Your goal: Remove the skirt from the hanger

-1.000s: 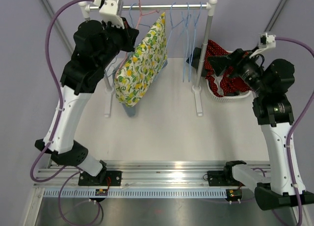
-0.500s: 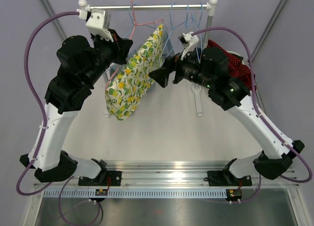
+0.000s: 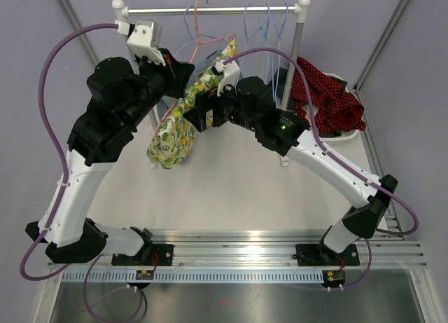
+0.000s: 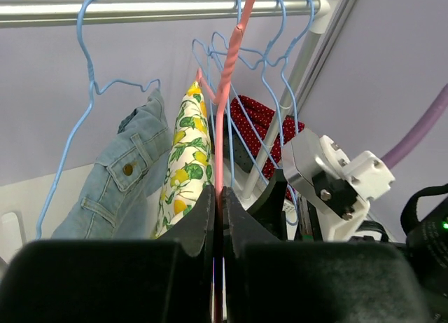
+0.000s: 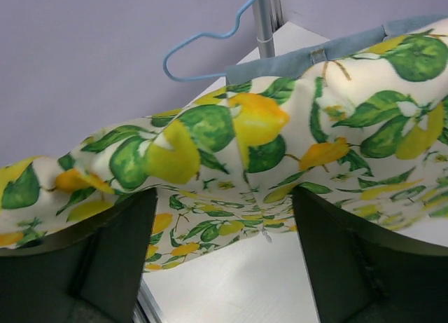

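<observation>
Lower centre, the left gripper [image 4: 218, 209] clamped the pink hanger [image 4: 227, 106]; the right gripper [image 5: 224, 221] gaped wide, lemon-print skirt [image 5: 210, 135] spanning the frame above it.

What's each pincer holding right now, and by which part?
The left pincer is shut on the pink hanger, gripping its wire below the hook. The right pincer is open, facing the lemon-print skirt, holding nothing.

The skirt [image 3: 175, 127], cream with yellow lemons and green leaves, hangs bunched and slanting from a pink wire hanger [image 3: 198, 18], whose stem stands nearly upright.
</observation>
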Available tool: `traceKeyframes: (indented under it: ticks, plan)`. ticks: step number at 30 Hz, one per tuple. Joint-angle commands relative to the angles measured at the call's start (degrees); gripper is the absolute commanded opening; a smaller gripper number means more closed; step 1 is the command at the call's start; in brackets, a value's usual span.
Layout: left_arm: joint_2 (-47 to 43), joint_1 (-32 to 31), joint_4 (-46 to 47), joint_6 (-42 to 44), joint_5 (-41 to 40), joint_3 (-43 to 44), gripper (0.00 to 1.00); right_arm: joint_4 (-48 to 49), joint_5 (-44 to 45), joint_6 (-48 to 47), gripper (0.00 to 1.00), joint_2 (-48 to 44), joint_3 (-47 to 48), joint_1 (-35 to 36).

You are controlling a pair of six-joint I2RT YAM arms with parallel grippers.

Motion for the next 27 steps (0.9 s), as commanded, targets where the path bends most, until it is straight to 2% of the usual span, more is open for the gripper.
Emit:
traceKeyframes:
  ticks: [1, 6, 7, 10, 16, 19, 22, 25, 27]
  plan:
    - [-3.91, -0.3, 6.98, -0.85, 0.17, 0.29, 0.0, 5.77, 3.98, -0.28, 0.81, -0.51, 1.17, 0.46]
    - [-5.4, -0.39, 7.94, -1.37, 0.52, -1.82, 0.0, 10.78, 4.77, -0.45, 0.32, -3.59, -3.57, 0.55]
    - [-5.93, -0.39, 8.29, -1.72, 0.69, -2.08, 0.0, 12.44, 4.59, -0.54, 0.14, -4.02, -4.63, 0.63]
    - [-6.28, -0.39, 8.47, -2.16, 0.96, -2.52, 0.0, 13.77, 4.42, -0.19, 0.0, -4.38, -4.46, 0.63]
    - [-6.9, -0.39, 8.74, -1.9, 0.61, -3.58, 0.0, 21.24, 5.65, -1.07, 0.0, -7.89, -9.54, 2.21]
    - [-6.64, -0.39, 7.25, 0.46, -2.71, -2.71, 0.0, 19.07, 7.74, -2.12, 0.0, -10.79, -10.61, 3.35]
    - [-6.46, -0.38, 5.31, 2.84, -6.93, -2.08, 0.0, 16.07, 13.61, -3.0, 0.0, -17.98, -15.85, 4.41]
    - [-7.51, -0.39, 5.04, 4.42, -9.05, -3.31, 0.0, 16.15, 21.17, -3.7, 0.0, -29.49, -23.15, 4.41]
    - [-8.22, -0.39, 5.05, 4.95, -9.93, -4.8, 0.0, 14.84, 24.53, -5.1, 0.0, -37.05, -24.67, 4.41]
